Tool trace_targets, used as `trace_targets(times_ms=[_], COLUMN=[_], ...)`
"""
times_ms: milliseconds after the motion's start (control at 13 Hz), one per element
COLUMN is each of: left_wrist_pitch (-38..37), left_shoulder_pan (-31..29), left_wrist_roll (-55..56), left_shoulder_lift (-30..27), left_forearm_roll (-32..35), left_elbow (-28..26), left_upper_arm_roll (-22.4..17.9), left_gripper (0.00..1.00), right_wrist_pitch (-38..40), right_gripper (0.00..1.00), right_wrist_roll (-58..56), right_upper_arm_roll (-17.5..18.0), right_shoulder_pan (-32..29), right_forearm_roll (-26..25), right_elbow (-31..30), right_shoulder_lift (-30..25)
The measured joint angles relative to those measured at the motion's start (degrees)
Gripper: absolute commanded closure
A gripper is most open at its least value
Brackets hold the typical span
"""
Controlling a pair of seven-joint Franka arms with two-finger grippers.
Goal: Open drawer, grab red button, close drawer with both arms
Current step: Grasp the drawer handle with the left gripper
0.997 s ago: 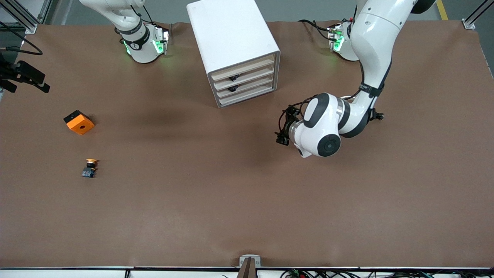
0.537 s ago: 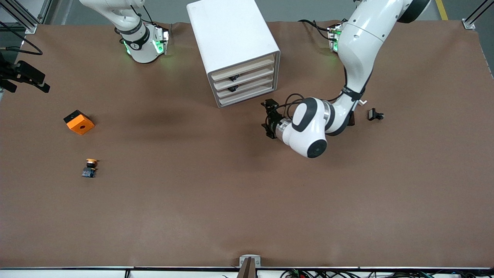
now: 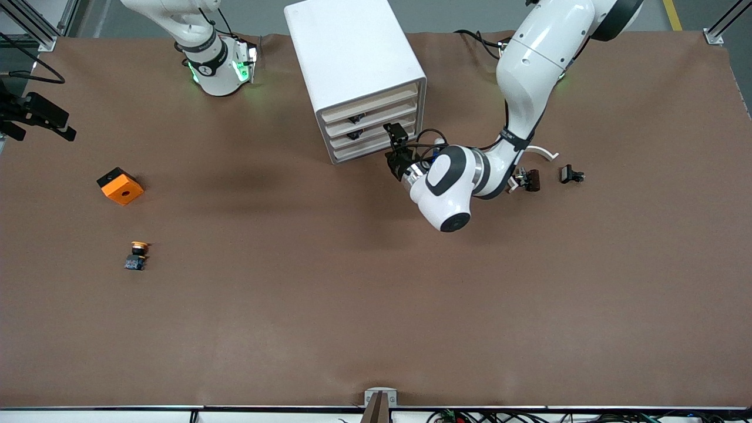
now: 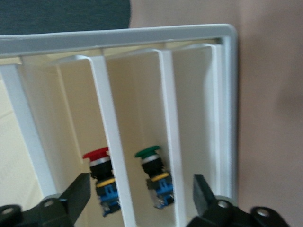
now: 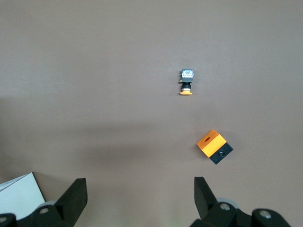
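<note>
Cabinet (image 3: 355, 70): white, upper centre of the front view, four stacked drawers facing the camera, all pushed in. In the left wrist view, one drawer (image 4: 75, 123) holds the red-capped button (image 4: 100, 177); the next holds a green-capped button (image 4: 154, 175).

Left gripper (image 3: 395, 147): centre of the front view, level with the cabinet's lower drawer fronts, fingers (image 4: 75, 194) spread apart and empty; arm bent low over the table (image 3: 376, 305).

Right gripper (image 5: 139, 198): waiting, raised, fingers apart, holding nothing.

Loose items: orange cube (image 3: 120, 185) and yellow-capped button (image 3: 136, 255) at centre left; small black parts (image 3: 571, 174) at centre right.
</note>
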State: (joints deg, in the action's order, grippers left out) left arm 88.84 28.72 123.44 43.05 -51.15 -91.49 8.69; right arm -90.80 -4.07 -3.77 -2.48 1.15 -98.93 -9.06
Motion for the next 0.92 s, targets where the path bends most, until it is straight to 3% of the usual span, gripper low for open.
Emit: trace_targets(times_ms=[153, 460, 537, 690, 843, 920], left_wrist_pitch=[-2.2, -4.8, -5.1, -5.3, -5.4, -5.9], left_shoulder_pan=[0.3, 0.7, 0.9, 1.4, 1.7, 1.6], left_wrist_roll=[0.0, 0.2, 0.9, 2.7, 4.0, 4.7], left_shoulder_lift=[1.3, 3.2, 3.6, 4.2, 4.4, 4.4], left_forearm_roll=[-2.4, -5.9, -6.4, -6.6, -6.6, -6.9], left_elbow=[0.0, 0.0, 0.0, 0.0, 0.1, 0.2], left_upper_arm_roll=[0.0, 0.1, 0.1, 0.1, 0.1, 0.1], left_gripper=[0.36, 0.44, 0.50, 0.69, 0.94, 1.00], right_wrist_pitch=[0.0, 0.2, 0.5, 1.0, 1.3, 1.4], right_gripper=[0.00, 0.00, 0.00, 0.00, 0.00, 0.00], right_wrist_roll=[0.0, 0.0, 0.0, 0.0, 0.0, 0.0], right_upper_arm_roll=[0.0, 0.0, 0.0, 0.0, 0.0, 0.0], right_shoulder_pan=[0.0, 0.0, 0.0, 0.0, 0.0, 0.0], right_forearm_roll=[0.0, 0.0, 0.0, 0.0, 0.0, 0.0], right_elbow=[0.0, 0.0, 0.0, 0.0, 0.0, 0.0], right_shoulder_lift=[0.0, 0.0, 0.0, 0.0, 0.0, 0.0])
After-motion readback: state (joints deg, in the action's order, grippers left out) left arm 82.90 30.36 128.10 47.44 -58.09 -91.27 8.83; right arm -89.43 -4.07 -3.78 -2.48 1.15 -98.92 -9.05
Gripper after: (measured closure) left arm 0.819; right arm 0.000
